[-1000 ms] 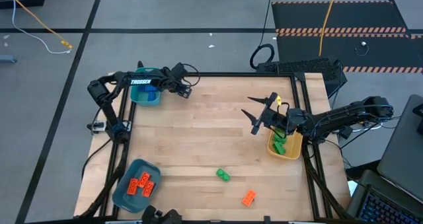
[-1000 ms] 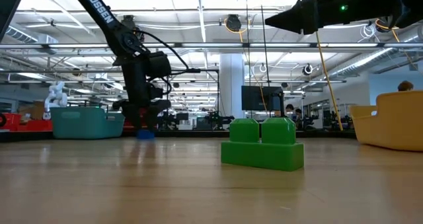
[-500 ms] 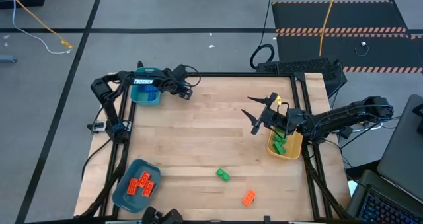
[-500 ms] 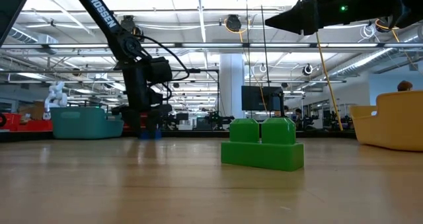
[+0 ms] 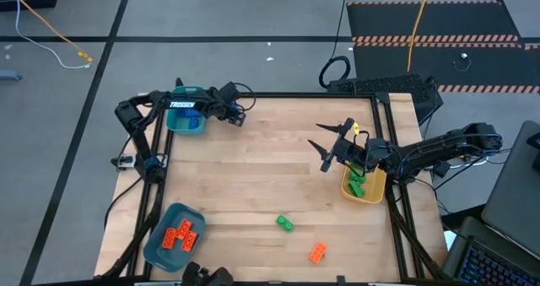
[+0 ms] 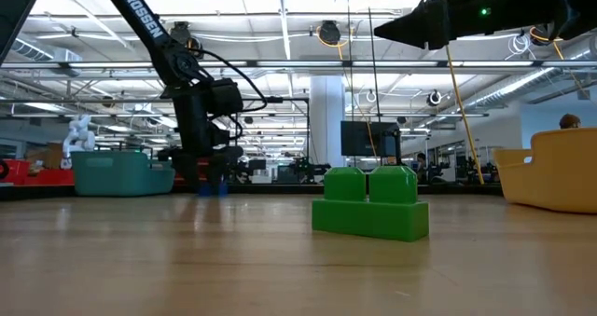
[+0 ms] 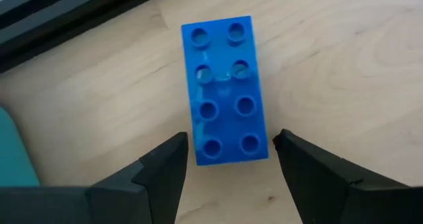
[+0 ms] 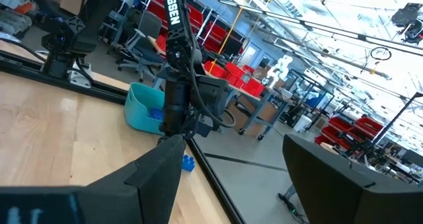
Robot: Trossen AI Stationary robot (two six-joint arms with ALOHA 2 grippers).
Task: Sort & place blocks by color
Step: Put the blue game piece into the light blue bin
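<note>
A blue studded block [image 7: 227,92] lies flat on the wood near the table's far left corner, also seen in the low view as the blue block [image 6: 213,189]. My left gripper [image 7: 230,148] [image 5: 239,115] hangs over it, open, one finger on either side of the block's near end with a thin gap on both. My right gripper [image 5: 325,147] [image 6: 410,27] is open and raised above the table's right side. A green block [image 5: 284,223] [image 6: 370,202] and an orange block [image 5: 317,253] rest studs up near the near edge.
A teal bin [image 5: 187,120] with blue blocks stands at the far left corner, beside my left gripper. Another teal bin [image 5: 173,234] with orange blocks sits at the near left corner. A yellow bin [image 5: 363,185] holding green blocks sits at the right edge.
My left gripper has come down a little over the blue block, then held still. The blocks have not moved.
</note>
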